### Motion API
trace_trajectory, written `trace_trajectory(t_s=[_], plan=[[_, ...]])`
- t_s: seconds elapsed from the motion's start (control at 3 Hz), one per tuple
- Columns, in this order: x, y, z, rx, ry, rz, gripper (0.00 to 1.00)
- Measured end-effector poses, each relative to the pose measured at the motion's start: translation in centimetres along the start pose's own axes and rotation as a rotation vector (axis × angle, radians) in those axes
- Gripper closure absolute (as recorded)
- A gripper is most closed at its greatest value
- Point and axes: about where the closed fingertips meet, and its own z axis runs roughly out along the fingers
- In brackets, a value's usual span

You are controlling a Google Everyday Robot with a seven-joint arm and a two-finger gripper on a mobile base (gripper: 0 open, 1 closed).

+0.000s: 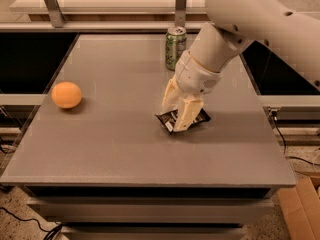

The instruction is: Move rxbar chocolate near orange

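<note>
- Cream two-finger gripper (171, 118) at frame centre, holding the flat black wrapped rxbar chocolate (201, 118) just above the grey table (115, 149).
- Round smooth orange (66, 94) at the left, well apart.
- Green soda can (175, 47) upright, upper centre.
</note>
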Motion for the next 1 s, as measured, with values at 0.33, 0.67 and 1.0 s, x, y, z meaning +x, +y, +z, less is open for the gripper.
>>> trace_trajectory(t_s=[0.33,0.67,1.0], plan=[[-1.2,-0.1,-1.1,0.025,-0.027,-0.027,1.0],[-1.2,-0.1,-1.1,0.025,-0.027,-0.028,1.0],[-2.9,-1.2,-0.7,0.003,-0.021,-0.089,1.0]])
